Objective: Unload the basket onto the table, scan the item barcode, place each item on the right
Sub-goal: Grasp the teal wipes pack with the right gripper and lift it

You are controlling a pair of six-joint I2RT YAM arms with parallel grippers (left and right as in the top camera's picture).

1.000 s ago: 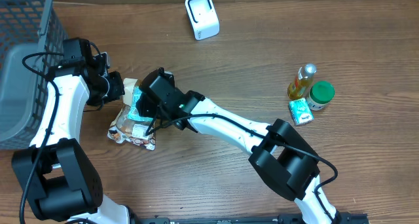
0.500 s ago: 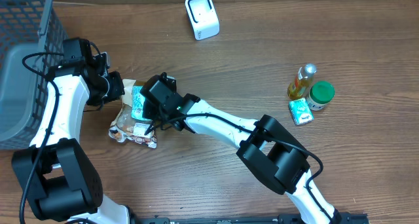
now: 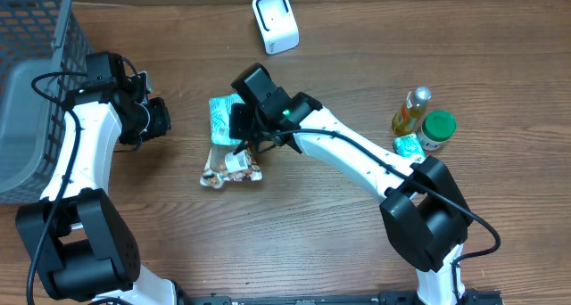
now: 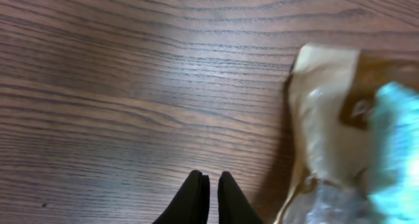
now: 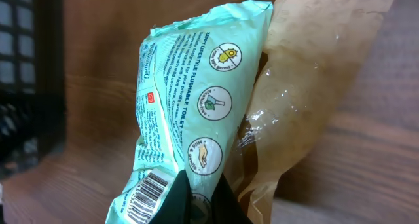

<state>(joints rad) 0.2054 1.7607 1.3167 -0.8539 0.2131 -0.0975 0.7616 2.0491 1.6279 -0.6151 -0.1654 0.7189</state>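
The right tool (image 5: 200, 196) is clamped shut on the green wipes packet (image 5: 190, 99) at mid-surface (image 3: 294, 243), with the barcode (image 5: 145, 196) just beside its fingers. The white scanner (image 3: 275, 21) lies beyond, nearer this arm. The left tool (image 4: 208, 191) is closed and empty.

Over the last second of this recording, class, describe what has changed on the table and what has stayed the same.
The right gripper closed on the mint-green packet and pulled it, together with the brown bag, rightward away from the left gripper. The left gripper stayed where it was, shut and empty. The scanner, bottle and basket did not move.
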